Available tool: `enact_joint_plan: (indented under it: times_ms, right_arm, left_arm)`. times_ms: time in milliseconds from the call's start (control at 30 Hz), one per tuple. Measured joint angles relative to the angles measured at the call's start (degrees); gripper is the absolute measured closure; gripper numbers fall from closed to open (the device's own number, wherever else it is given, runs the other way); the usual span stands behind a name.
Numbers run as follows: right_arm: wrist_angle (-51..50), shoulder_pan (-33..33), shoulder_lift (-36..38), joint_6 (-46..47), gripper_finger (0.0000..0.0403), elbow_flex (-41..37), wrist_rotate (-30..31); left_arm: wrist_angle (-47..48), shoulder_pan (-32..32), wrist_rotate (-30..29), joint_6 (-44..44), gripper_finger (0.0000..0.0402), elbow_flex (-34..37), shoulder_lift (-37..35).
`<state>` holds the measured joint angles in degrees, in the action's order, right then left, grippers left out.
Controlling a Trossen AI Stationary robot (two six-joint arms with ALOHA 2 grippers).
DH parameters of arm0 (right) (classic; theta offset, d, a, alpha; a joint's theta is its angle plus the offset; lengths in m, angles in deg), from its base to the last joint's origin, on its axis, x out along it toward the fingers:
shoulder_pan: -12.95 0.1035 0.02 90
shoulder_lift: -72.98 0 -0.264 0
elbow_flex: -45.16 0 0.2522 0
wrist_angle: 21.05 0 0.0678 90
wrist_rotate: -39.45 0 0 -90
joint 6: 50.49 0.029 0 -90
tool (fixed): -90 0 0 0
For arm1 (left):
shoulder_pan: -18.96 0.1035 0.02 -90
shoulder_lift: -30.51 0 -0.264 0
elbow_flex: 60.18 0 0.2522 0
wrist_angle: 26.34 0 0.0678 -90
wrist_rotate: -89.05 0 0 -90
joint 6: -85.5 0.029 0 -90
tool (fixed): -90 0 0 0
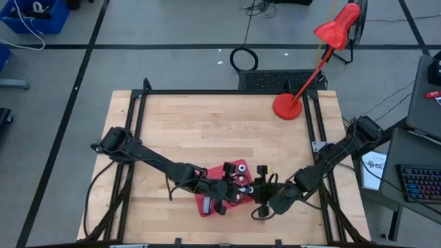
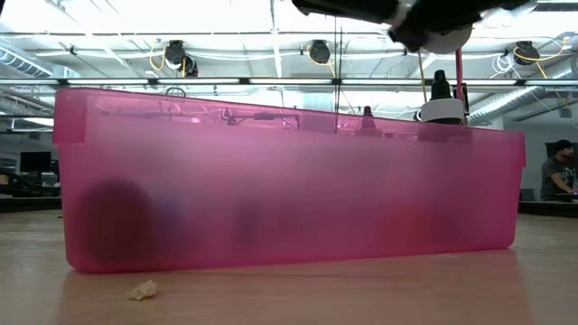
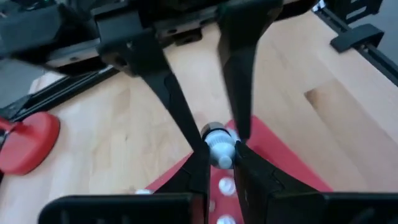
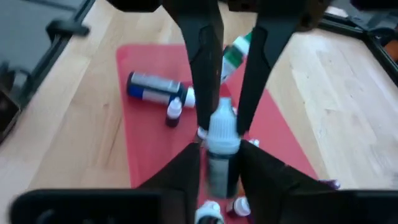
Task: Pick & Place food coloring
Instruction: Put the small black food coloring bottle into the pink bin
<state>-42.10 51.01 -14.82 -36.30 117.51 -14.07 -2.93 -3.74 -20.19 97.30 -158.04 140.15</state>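
- Standing upright between the right claw point(image 4: 221, 134) fingers, one food coloring bottle point(image 4: 222, 152) with a whitish cap and dark body is pinched just above the pink bin point(image 4: 140, 143).
- Lying in that bin beyond it are a blue-bodied bottle point(image 4: 152, 87) on its side, a small white-capped one point(image 4: 175, 112) standing beside it, and a green-topped one point(image 4: 236, 55) tilted behind the fingers.
- Left claw point(image 3: 219, 149) is pressed onto a whitish bottle cap point(image 3: 217, 144) over the same bin point(image 3: 280, 155), two more white caps showing just below.
- From overhead both claws, left point(image 1: 222, 201) and right point(image 1: 256, 195), meet at the bin point(image 1: 207, 205) near the front edge of the wooden counter point(image 1: 207, 131).
- A red desk lamp point(image 1: 296, 96) stands well apart at the counter's far right corner.
- At counter height the pink translucent bin point(image 2: 289, 190) fills the view, with a small crumb point(image 2: 142, 290) lying on the wood before it and a person point(image 2: 557, 171) far off at the right.
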Motion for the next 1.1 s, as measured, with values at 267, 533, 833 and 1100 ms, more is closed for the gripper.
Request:
enact_joint_plan:
  times_ms: [267, 533, 833, 1100]
  right_arm:
    - [1.11, 0.2, 0.01, 1.03, 0.0225, 0.06, -0.76]
    - [6.73, 0.48, 0.11, 1.62, 0.0222, 0.05, -0.81]
    - [9.22, 0.68, 0.12, 0.98, 0.0224, 0.05, -0.79]
    - [9.22, 1.07, 0.12, 1.16, 0.0225, 0.05, -0.79]
  left_arm:
    - [15.83, -0.74, -0.53, -7.45, 0.0351, 0.02, -7.09]
    - [34.22, -0.35, 4.11, -17.21, 0.0351, 0.1, -8.76]
    - [34.25, -0.3, 11.67, -17.94, 0.0351, 0.09, -3.72]
    - [41.8, 1.24, 8.33, -20.59, 0.0351, 0.09, -3.29]
